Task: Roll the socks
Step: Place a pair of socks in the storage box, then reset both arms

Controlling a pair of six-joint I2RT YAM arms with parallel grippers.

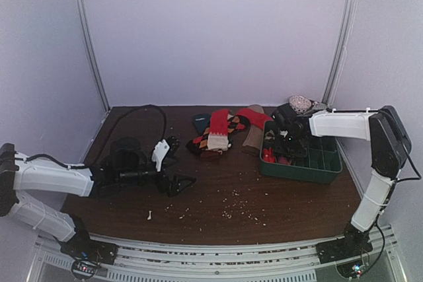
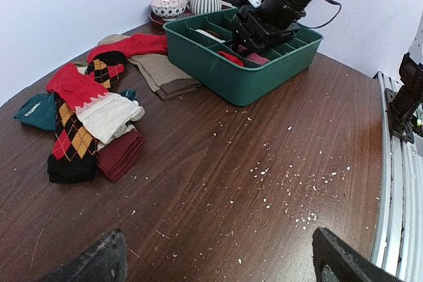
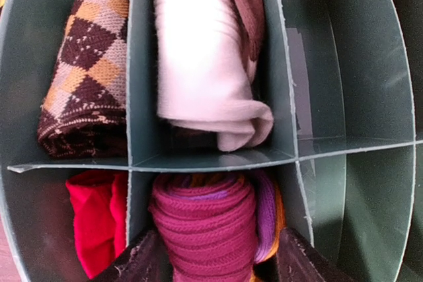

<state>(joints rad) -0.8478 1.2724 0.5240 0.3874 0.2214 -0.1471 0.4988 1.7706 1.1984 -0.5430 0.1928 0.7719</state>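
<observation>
Dark desk (image 2: 264,183) is carrying loose socks (image 2: 86,110) at its far edge, while the right hand (image 3: 215,259) is hanging released around a magenta roll (image 3: 205,226) in the tray (image 2: 244,87) and the left hand (image 2: 218,262) is hovering spread wide.

A green plastic compartment tray (image 1: 297,175) sits on the right of the dark wooden desk (image 1: 218,196), with a patterned ceramic bowl (image 1: 302,104) behind it. Left of it lie heaped loose fabric socks (image 1: 218,133). Inside, in adjoining compartments: an argyle knit roll (image 3: 82,77) beside a cream roll (image 3: 205,64), and a red roll (image 3: 96,229) beside a ribbed magenta roll (image 3: 211,229).
</observation>
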